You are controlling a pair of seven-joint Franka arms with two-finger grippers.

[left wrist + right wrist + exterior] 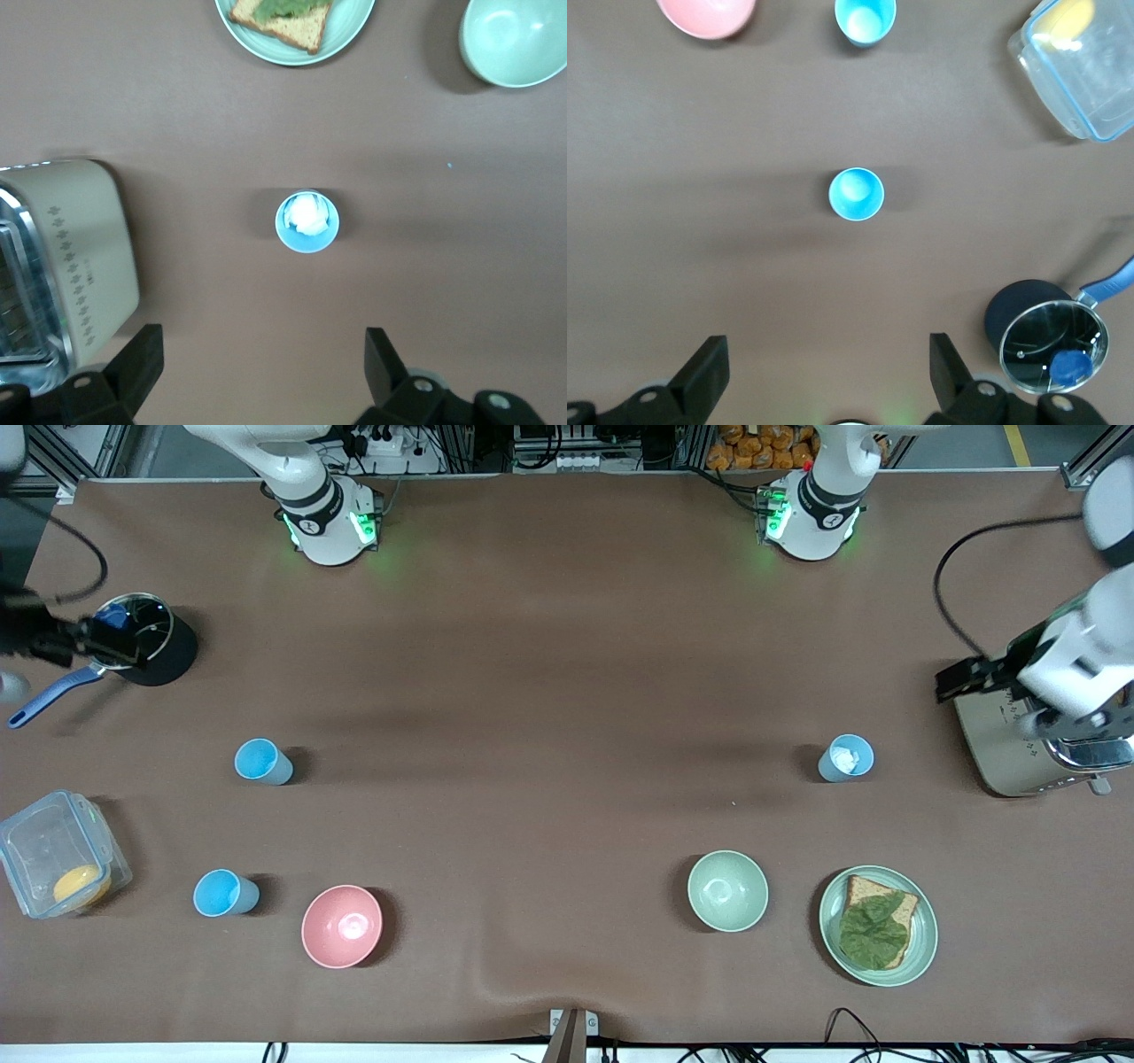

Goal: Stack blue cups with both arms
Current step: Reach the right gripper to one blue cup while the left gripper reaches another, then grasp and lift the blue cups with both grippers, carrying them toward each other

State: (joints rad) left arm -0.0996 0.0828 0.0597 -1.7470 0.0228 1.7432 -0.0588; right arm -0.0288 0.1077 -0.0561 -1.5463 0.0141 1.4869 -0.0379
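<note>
My right gripper (824, 376) hangs with its fingers spread wide, holding nothing, up over the pot (142, 640) at the right arm's end of the table (549, 691). The pot has a glass lid and a blue handle. Nearer the front camera at that same end sits a clear box (55, 865) with something orange inside.

Three blue cups stand upright and apart, none stacked. The first cup (260, 761) stands alone toward the right arm's end; in my right wrist view it (856, 194) sits in the middle of the picture. The second cup (223, 893) is nearer the front camera than the first, just beside the pink bowl (342, 926), between that bowl and the box.

Toward the left arm's end come the green bowl (727, 891) and a plate (921, 939) with bread and a green leaf on it. The third cup (846, 758) stands farther from the front camera than both, with something white inside.

My left gripper (261, 372) is also open and empty, over the toaster (1010, 757) at the left arm's end.
</note>
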